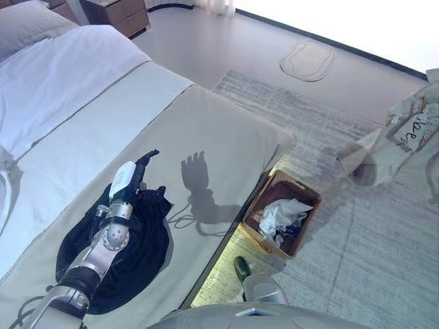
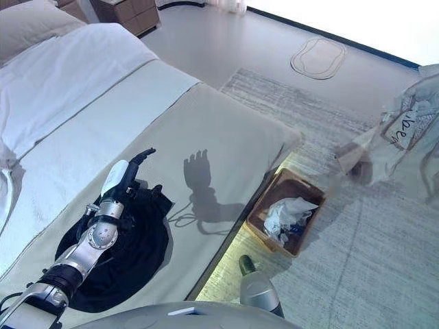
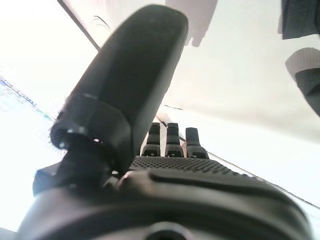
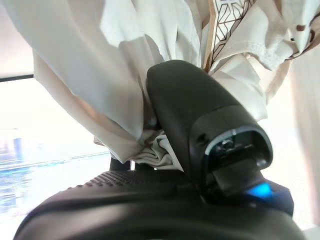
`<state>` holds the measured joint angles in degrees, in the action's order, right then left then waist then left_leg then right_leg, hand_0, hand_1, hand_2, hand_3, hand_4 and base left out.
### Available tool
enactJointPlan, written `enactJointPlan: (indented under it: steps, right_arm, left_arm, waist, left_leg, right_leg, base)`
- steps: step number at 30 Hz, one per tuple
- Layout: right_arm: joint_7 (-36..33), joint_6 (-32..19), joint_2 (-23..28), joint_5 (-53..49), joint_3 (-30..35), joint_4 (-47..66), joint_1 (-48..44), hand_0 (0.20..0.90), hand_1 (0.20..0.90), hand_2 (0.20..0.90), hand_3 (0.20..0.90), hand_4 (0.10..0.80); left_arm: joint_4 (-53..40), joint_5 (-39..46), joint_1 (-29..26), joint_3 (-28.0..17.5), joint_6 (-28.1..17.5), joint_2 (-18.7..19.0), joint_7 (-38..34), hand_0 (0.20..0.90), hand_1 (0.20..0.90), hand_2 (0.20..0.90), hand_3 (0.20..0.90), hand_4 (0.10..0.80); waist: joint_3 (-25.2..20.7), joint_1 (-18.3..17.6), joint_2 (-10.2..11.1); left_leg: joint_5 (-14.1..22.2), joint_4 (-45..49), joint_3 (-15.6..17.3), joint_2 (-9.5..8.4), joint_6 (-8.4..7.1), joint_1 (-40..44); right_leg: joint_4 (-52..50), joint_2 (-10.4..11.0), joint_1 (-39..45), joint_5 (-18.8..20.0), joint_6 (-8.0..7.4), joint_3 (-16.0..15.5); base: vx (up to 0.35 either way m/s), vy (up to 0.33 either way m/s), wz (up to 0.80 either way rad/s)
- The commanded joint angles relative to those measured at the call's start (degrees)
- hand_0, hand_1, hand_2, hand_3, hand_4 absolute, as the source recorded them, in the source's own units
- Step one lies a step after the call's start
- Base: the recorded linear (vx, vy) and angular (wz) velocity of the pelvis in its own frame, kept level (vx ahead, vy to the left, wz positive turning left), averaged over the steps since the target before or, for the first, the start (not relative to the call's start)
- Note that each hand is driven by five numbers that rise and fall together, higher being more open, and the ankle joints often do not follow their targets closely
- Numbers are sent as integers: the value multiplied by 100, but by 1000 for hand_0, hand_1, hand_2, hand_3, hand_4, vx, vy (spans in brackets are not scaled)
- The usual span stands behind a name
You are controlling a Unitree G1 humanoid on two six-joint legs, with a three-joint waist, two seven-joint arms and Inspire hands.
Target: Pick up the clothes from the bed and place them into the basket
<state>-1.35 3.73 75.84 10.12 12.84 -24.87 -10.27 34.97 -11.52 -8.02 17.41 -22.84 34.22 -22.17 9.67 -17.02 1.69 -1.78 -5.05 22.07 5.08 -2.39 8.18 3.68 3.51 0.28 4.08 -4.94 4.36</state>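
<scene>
On the smooth bed (image 1: 206, 130), crumpled black garment (image 1: 130, 253) under left hand (image 1: 127, 179).

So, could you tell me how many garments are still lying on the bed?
1: a black garment on the bed, under the left hand. Another, pale garment is pinched in the right hand.

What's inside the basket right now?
The basket on the rug beside the bed holds a crumpled white garment with a bit of dark blue cloth showing at its edge. Anything beneath them is covered.
</scene>
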Motion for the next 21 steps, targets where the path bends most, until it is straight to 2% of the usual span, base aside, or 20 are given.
enactJointPlan:
  steps: [1, 5, 13, 21]
  right_arm:
    - [-117, -182, 568, -191, 631, -10, -318, 300, 300, 300, 200, 100]
    - [99, -104, 342, -246, 394, 40, -410, 300, 300, 300, 200, 100]
    - [367, -139, -69, -185, -482, -376, -1100, 300, 300, 300, 200, 100]
    - [362, -209, -502, 69, -586, -328, -931, 300, 300, 300, 200, 100]
  left_arm:
    - [-90, -112, -382, -79, -432, 209, -217, 900, 900, 900, 900, 800]
    - [-89, -125, -433, -53, -428, 203, -147, 900, 900, 900, 900, 800]
    - [5, -112, -444, -48, -463, 112, -42, 900, 900, 900, 900, 800]
    - [-21, -99, -469, -65, -359, 98, 0, 900, 900, 900, 900, 800]
  waist:
    - [-772, 232, 187]
    - [-764, 246, 170]
    - [-779, 316, 52]
    - [-724, 333, 10]
  left_leg:
    - [719, 589, -289, -79, 108, -140]
    - [743, 645, -270, -65, 113, -153]
    - [754, 655, -256, -66, 101, -143]
    - [760, 678, -257, -72, 109, -169]
  right_leg:
    - [-557, -264, -325, -176, -97, -26]
    - [-564, -258, -353, -163, -82, -30]
    - [-563, -212, -321, -187, -64, -133]
    - [-600, -168, -350, -197, -65, -216]
  base:
    - [-12, -40, -6]
    - [-2, -25, -5]
    - [11, -6, -4]
    - [-8, -3, 3]
